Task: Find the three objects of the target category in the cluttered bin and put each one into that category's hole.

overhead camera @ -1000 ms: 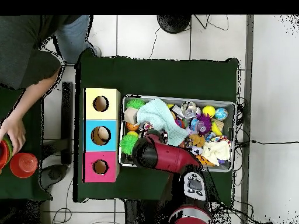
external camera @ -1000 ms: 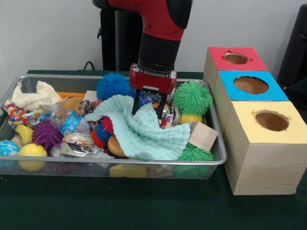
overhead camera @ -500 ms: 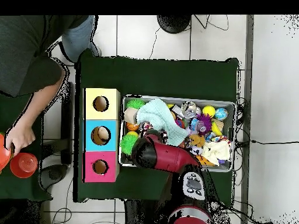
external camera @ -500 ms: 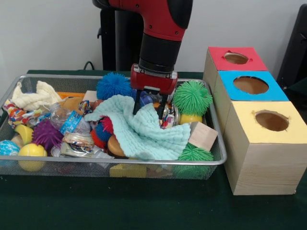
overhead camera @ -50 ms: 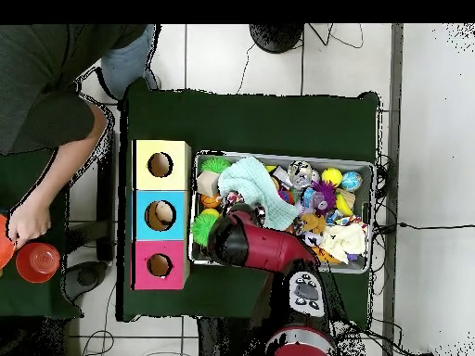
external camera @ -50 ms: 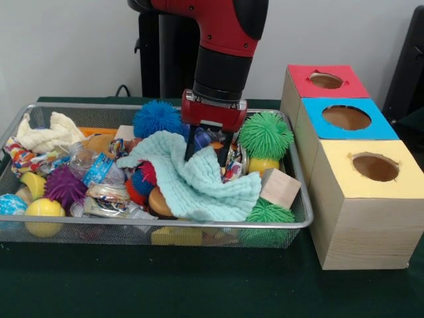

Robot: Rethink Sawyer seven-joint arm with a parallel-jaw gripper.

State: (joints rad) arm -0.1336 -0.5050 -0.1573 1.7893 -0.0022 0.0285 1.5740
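wire-mesh bin (external camera @ -50 ms: pixel 301 218) sits on the dark green table (external camera @ -50 ms: pixel 199 285), crammed with clutter: a pale mint cloth (external camera @ -50 ms: pixel 199 182) draped over the middle, a blue spiky ball (external camera @ -50 ms: pixel 156 118) at the back, a green spiky ball (external camera @ -50 ms: pixel 265 135) toward the boxes, a second green spiky ball (external camera @ -50 ms: pixel 268 213) at the front corner, a purple spiky ball (external camera @ -50 ms: pixel 64 185), a yellow ball (external camera @ -50 ms: pixel 44 213), a wooden block (external camera @ -50 ms: pixel 279 188) and a cream cloth (external camera @ -50 ms: pixel 46 134) at the far end. gripper (external camera @ -50 ms: pixel 207 151) hangs straight down from the red and black arm (external camera @ -50 ms: pixel 222 40) over the bin's middle, its dark fingers (external camera @ -50 ms: pixel 191 142) low against the top edge of the mint cloth; whether they pinch the cloth or anything under it cannot be told. beside the bin stand three wooden boxes in a row, each with a round hole: red-topped box (external camera @ -50 ms: pixel 326 81), blue-topped box (external camera @ -50 ms: pixel 346 118), yellow-topped box (external camera @ -50 ms: pixel 374 167). in the overhead view a person's hand (overhead camera @ -50 ms: pixel 28 222) is at the edge, next to a red cup (overhead camera @ -50 ms: pixel 37 262).
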